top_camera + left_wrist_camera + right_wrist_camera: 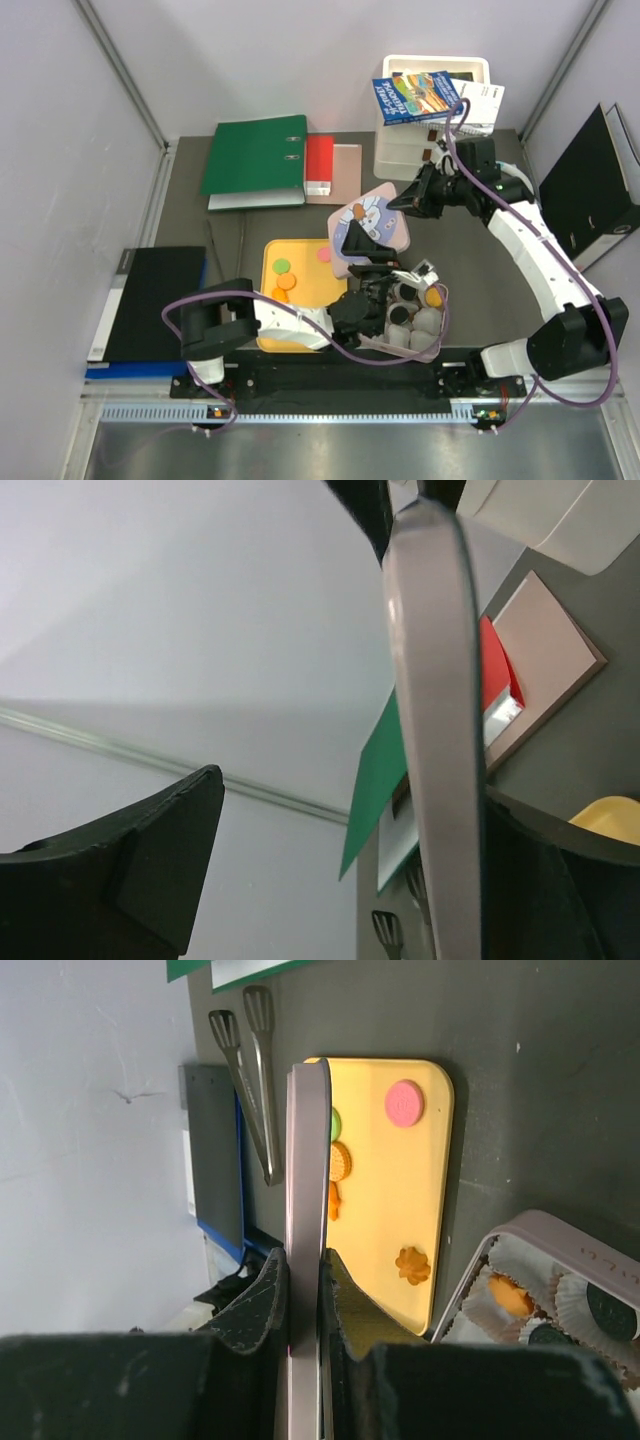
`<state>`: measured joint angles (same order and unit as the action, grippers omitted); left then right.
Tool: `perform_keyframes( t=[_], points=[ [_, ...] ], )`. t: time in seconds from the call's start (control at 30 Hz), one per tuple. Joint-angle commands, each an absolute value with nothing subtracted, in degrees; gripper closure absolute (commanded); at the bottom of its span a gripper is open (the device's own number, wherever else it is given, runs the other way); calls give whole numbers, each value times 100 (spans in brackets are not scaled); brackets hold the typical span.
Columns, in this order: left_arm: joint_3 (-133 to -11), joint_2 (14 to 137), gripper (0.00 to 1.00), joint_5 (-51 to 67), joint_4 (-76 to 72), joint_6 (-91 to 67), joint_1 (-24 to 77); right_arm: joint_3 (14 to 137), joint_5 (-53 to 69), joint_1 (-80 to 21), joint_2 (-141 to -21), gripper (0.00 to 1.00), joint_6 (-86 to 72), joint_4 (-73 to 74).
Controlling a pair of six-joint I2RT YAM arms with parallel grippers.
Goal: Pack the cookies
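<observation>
Cookies lie on a yellow tray (303, 248): green (282, 265), orange (287, 281) and pink (324, 254). The right wrist view shows the pink (404, 1103) and an orange flower one (411, 1265) on the tray (400, 1190). A tin (443, 312) with white paper cups holds an orange cookie (433, 296) and black ones (610, 1307). My right gripper (415, 195) (305, 1290) is shut on the edge of the tin's lid (372, 228) (305, 1160) and holds it up, tilted. My left gripper (362, 262) (350, 800) is open, with the lid's edge (430, 730) against its right finger.
A green binder (255, 155) and a red box (319, 165) lie at the back. Metal tongs (228, 250) lie left of the tray, by a black folder (150, 300). White drawers (430, 140) topped with a book stand back right. A black binder (590, 180) stands at the right.
</observation>
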<state>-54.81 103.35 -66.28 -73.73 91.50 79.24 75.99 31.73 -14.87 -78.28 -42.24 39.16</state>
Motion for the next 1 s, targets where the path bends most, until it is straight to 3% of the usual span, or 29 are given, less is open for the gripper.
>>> perform_keyframes(
  t=[0.0,0.23,0.47,0.73,0.8,0.97],
  points=[
    [-5441,9941,5,-7233,-8016,8474,7875,8077,3155,-1415,-7497,100,-4052,3867],
    [-5230,9317,1,-7918,-7025,7010,7735,8305,3155,-1187,-7278,100,-4096,3814],
    [-5123,8588,1,-8112,-4161,4600,7541,8605,3015,-844,-7014,100,-3964,4078],
    [-6406,8139,1,-7174,2416,-1585,6569,8017,3024,-791,-6549,100,-4157,3674],
    [-6627,7938,1,-6418,2838,-2526,6189,7919,2988,-791,-6460,100,-4175,3630],
    [-6381,7270,1,-5468,2409,-2733,5520,7866,2883,-791,-6328,100,-4157,3656]
  ],
)
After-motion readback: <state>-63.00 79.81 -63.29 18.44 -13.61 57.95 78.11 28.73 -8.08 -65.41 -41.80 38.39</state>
